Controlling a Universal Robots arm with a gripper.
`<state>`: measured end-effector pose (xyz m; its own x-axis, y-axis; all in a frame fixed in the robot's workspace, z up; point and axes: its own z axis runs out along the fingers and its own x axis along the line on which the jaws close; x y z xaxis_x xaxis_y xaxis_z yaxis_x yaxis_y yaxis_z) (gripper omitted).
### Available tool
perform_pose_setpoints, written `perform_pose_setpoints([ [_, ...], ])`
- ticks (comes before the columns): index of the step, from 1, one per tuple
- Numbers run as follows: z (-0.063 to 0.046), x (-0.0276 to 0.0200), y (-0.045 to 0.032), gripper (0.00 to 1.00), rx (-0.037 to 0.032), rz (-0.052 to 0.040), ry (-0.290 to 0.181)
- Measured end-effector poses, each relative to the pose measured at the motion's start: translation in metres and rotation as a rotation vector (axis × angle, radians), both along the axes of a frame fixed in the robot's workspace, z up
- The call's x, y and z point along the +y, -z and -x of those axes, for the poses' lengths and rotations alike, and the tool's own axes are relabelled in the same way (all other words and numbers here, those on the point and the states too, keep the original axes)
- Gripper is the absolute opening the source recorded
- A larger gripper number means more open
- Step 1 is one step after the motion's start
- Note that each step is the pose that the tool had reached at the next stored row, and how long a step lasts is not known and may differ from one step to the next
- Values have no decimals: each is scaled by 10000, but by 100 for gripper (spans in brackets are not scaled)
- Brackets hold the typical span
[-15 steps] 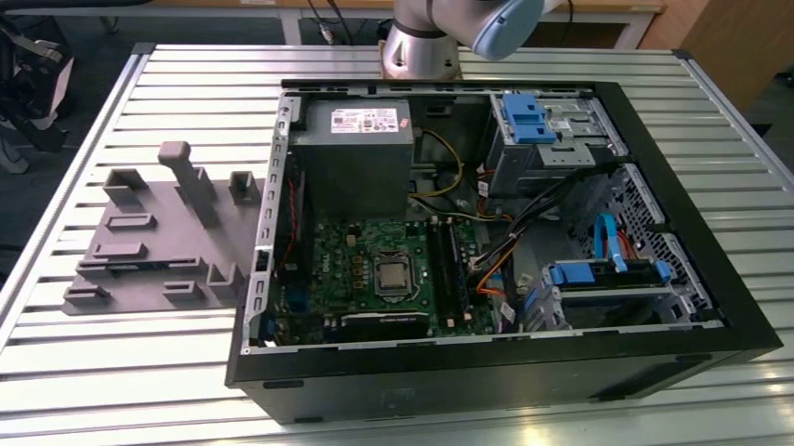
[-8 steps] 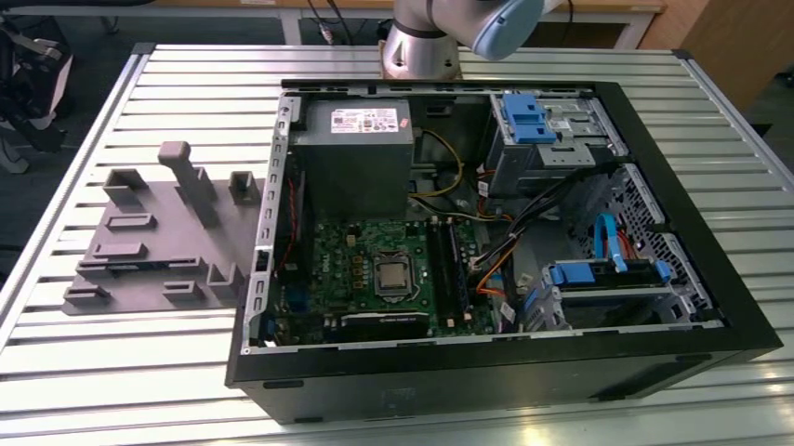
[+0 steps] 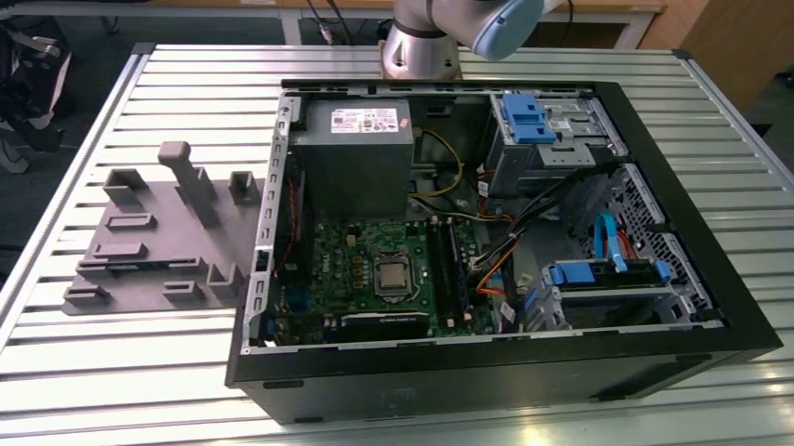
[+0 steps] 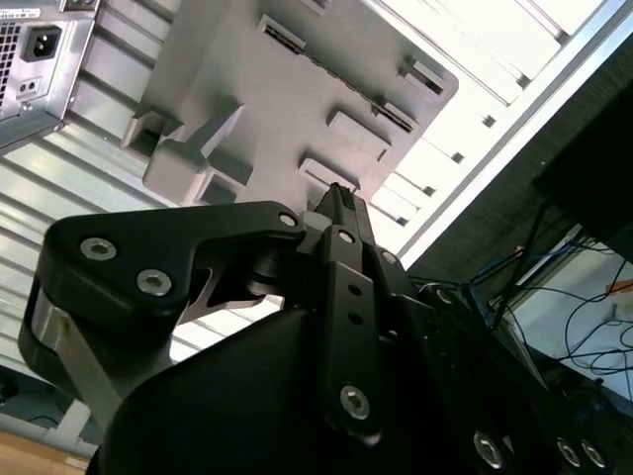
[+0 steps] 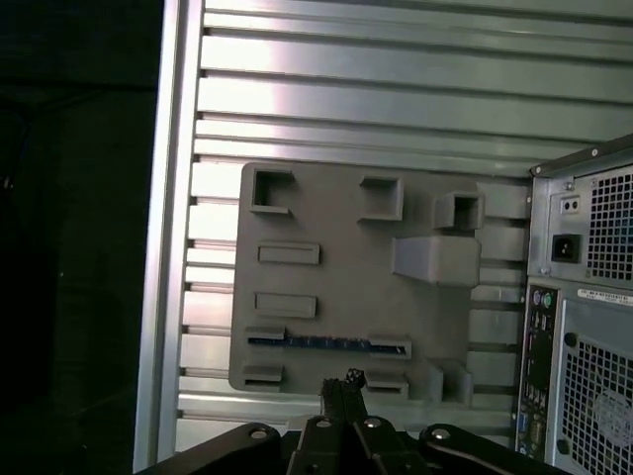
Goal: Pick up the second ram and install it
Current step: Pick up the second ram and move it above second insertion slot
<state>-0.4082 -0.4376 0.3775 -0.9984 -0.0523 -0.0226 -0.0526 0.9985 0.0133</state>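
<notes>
Grey fixture beside open computer case

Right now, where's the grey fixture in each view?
Exterior view: grey fixture, on the exterior view's left of the PC case.
First wrist view: grey fixture beside the PC case rear.
Second wrist view: grey fixture beside the PC case rear.
Shared landmark: the PC case.

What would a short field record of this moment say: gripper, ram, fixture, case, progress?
gripper: the gripper is shut, holds nothing, and is poised over the near edge of the fixture
ram: the second ram stands on edge in a fixture slot, apart from the fingertips
fixture: the grey fixture lies on the slatted table, at the exterior view's left of the case
case: the open computer case has its motherboard exposed
progress: ram not yet picked up
</notes>
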Motion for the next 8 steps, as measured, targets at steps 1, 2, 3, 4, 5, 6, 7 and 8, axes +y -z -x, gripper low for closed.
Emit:
perform_pose_setpoints([
  [1,1,0,1,11,-1,0,-105],
  [2,3,0,1,11,-1,0,-200],
  [3,4,0,1,11,0,0,-297],
  [4,5,0,1,11,0,0,-388],
  [5,7,0,1,11,-1,0,-468],
  [6,7,0,1,11,-1,0,-545],
  [7,7,0,2,11,-2,-1,-629],
  [8,8,0,2,11,-1,-1,-717],
])
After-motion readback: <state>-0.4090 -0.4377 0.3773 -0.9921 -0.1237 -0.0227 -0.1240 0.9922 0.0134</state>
